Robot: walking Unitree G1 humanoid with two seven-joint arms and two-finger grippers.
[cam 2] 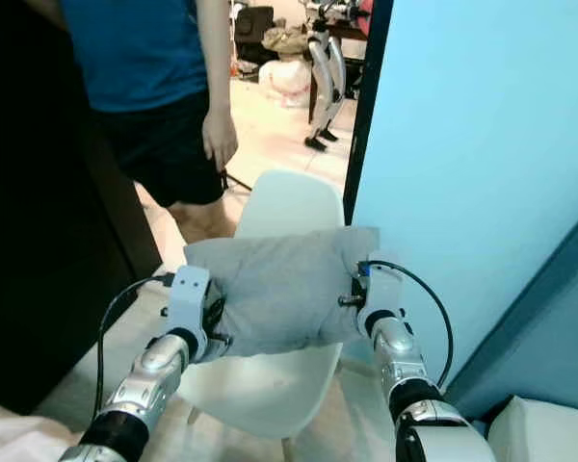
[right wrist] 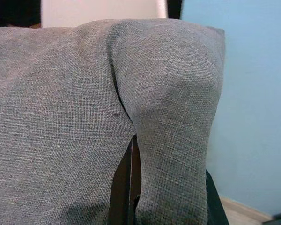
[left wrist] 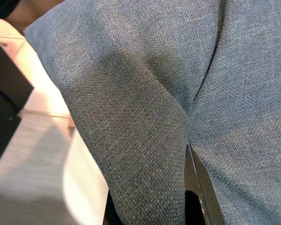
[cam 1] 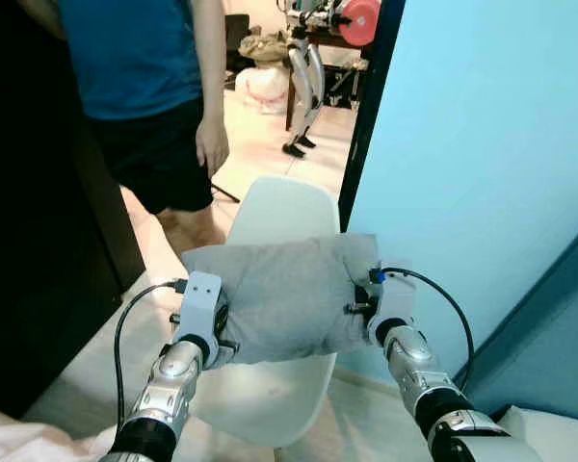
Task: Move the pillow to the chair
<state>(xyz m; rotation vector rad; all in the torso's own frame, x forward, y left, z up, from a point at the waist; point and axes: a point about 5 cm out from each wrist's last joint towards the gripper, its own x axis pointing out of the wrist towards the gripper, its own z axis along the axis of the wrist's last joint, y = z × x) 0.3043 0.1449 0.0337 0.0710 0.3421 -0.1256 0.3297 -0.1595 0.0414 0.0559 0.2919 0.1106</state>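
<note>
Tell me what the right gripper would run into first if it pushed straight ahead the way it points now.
Past the grey pillow it already grips, the right gripper points at the white chair backrest. That looks like the first contact, though depth is hard to judge.

Two silver jointed arms, white wrist housings, looping black cables, black fingers (right wrist: pixel 124 187), blue connector
</note>
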